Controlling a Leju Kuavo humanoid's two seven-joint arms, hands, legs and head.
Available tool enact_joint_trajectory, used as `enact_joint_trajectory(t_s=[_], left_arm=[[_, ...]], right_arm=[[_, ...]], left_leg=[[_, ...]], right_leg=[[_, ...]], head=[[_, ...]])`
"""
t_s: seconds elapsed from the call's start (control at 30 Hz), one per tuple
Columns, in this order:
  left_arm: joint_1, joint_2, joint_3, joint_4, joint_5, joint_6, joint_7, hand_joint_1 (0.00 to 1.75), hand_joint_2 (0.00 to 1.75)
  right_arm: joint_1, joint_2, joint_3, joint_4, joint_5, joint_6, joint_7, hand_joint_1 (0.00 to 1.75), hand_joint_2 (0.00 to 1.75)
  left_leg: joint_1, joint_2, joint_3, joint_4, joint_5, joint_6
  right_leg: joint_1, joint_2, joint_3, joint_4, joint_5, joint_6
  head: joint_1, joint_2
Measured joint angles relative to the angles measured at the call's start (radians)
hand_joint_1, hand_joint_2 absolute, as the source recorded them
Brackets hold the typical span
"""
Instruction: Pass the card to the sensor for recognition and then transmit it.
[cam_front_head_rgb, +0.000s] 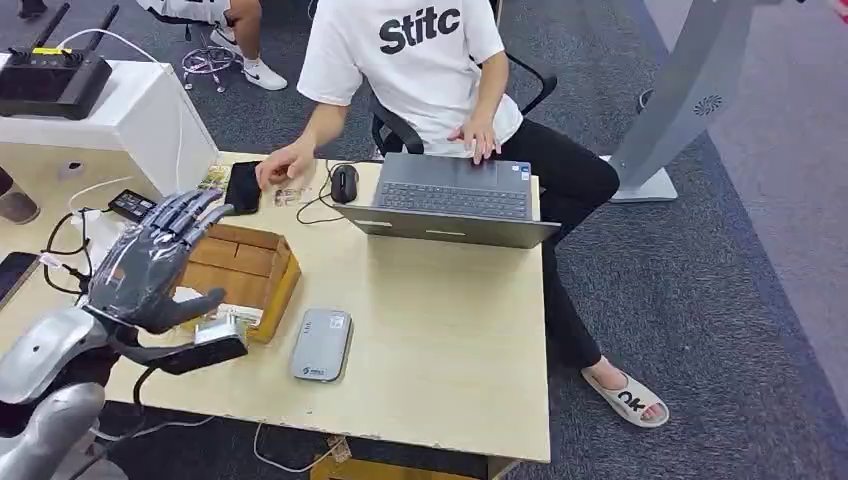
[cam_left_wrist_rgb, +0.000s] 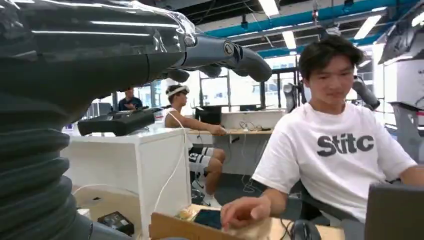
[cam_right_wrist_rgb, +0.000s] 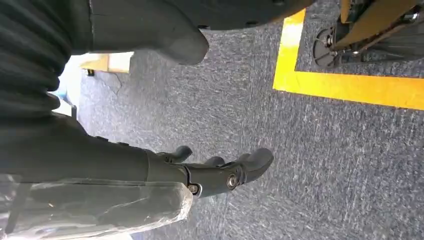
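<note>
My left hand (cam_front_head_rgb: 155, 265) hovers over an open cardboard box (cam_front_head_rgb: 262, 268) at the table's left, fingers stretched and spread, thumb apart, holding nothing. A pale card-like piece (cam_front_head_rgb: 230, 316) lies at the box's near edge, just beyond the thumb tip. The grey card sensor (cam_front_head_rgb: 322, 344) lies flat on the table to the right of the box. In the left wrist view the fingers (cam_left_wrist_rgb: 220, 52) point toward the seated person (cam_left_wrist_rgb: 340, 150). My right hand (cam_right_wrist_rgb: 200, 175) hangs over grey carpet, fingers apart and holding nothing.
A person in a white shirt (cam_front_head_rgb: 410, 60) sits across the table, one hand (cam_front_head_rgb: 285, 165) by a black phone (cam_front_head_rgb: 243, 187), the other on a grey laptop (cam_front_head_rgb: 450, 200). A mouse (cam_front_head_rgb: 344, 182) and cables lie nearby. A white cabinet (cam_front_head_rgb: 120, 115) with a router stands at the left.
</note>
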Motion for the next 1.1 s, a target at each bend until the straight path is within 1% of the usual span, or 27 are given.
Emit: enact_joint_trajectory(t_s=[0.17,0.23,0.33,0.4,0.47,0.63,0.8,0.9,1.1], left_arm=[[0.063,0.048,0.000,-0.041,0.015,-0.013,0.012,0.00,1.75],[0.086,0.051,0.000,-0.042,-0.016,-0.003,0.025,0.00,1.75],[0.113,0.039,-0.013,-0.036,-0.069,0.030,0.042,0.00,1.75],[0.129,0.020,-0.021,-0.018,-0.126,0.073,0.064,0.00,1.75],[0.137,-0.001,-0.035,0.006,-0.169,0.108,0.074,0.00,1.75],[0.153,-0.069,-0.043,0.088,-0.194,0.120,0.085,0.00,1.75],[0.155,-0.126,-0.047,0.164,-0.319,0.203,0.139,0.00,1.75],[0.155,-0.159,-0.047,0.214,-0.334,0.208,0.144,0.00,1.75],[0.155,-0.187,-0.046,0.274,-0.339,0.211,0.146,0.00,1.75]], right_arm=[[0.000,0.005,-0.003,0.002,-0.003,0.000,0.001,0.00,1.75],[0.000,0.008,-0.003,0.002,-0.003,0.002,0.009,0.00,1.75],[0.000,0.009,-0.003,0.002,-0.003,0.002,0.013,0.00,1.75],[-0.001,0.011,-0.003,0.002,-0.002,0.002,0.013,0.00,1.75],[-0.001,0.013,-0.002,0.002,-0.002,0.002,0.013,0.00,1.75],[-0.002,0.016,0.007,0.002,0.005,0.002,0.019,0.00,1.75],[-0.003,0.016,0.015,0.002,0.009,0.003,0.029,0.00,1.75],[-0.003,0.016,0.026,0.002,0.012,0.003,0.034,0.00,1.75],[-0.003,0.016,0.038,0.002,0.015,0.003,0.036,0.00,1.75]], left_leg=[[0.000,0.000,0.000,0.000,0.000,0.000],[0.000,0.000,0.001,0.000,0.000,0.000],[0.000,0.000,0.000,0.000,0.000,0.000],[0.000,0.000,0.000,0.000,0.000,0.000],[0.000,-0.001,0.000,0.000,0.000,0.000],[0.000,-0.001,0.000,0.000,0.000,0.000],[0.000,-0.001,0.000,0.000,0.000,0.000],[0.000,-0.001,0.000,0.000,0.000,0.000],[0.000,-0.001,0.000,0.000,0.000,0.000]], right_leg=[[0.000,-0.001,0.001,0.000,0.000,0.000],[0.000,-0.001,0.001,0.000,0.000,0.000],[0.000,-0.001,0.001,0.000,0.000,0.000],[0.000,-0.001,0.000,0.000,0.000,0.000],[0.000,-0.001,0.001,0.000,0.000,0.000],[0.000,-0.001,0.001,0.000,0.000,0.000],[0.000,-0.002,0.001,0.000,0.000,0.000],[0.000,-0.002,0.001,0.000,0.000,0.000],[0.000,-0.002,0.001,0.000,0.000,0.000]], head=[[0.000,0.000],[0.000,0.000],[0.000,0.000],[0.000,0.000],[0.000,0.000],[0.000,0.000],[0.000,0.000],[0.000,0.000],[0.000,0.000]])
